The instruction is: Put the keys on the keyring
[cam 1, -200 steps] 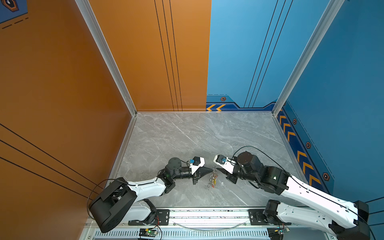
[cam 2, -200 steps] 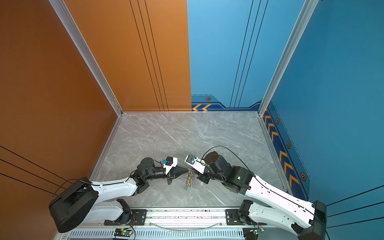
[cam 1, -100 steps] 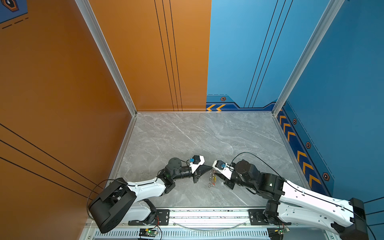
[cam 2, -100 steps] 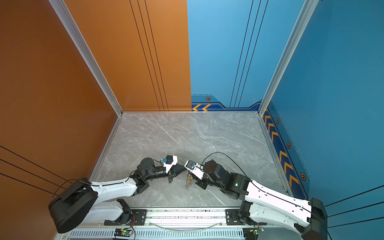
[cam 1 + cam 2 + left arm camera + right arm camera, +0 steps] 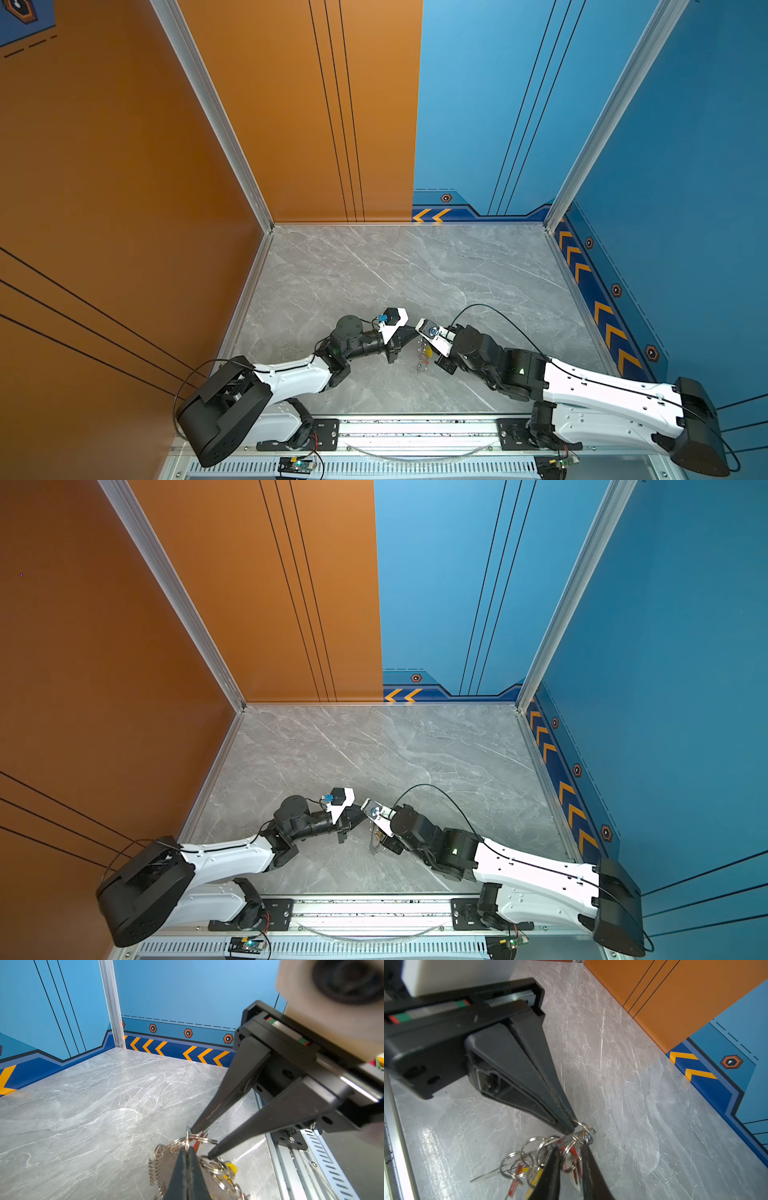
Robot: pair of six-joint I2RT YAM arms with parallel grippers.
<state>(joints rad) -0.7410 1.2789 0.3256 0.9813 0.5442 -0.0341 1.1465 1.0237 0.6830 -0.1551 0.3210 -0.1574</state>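
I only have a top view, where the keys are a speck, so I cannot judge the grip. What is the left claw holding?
Observer: In the right wrist view the left claw is shut on one silver ring.
Operator: And the right claw?
Observer: The right claw is open, its fingertips straddling rings and a red-tagged key.
Operator: Is the held ring loose?
Observer: No, it runs into a chain of rings, with a yellow-tagged key farther along.
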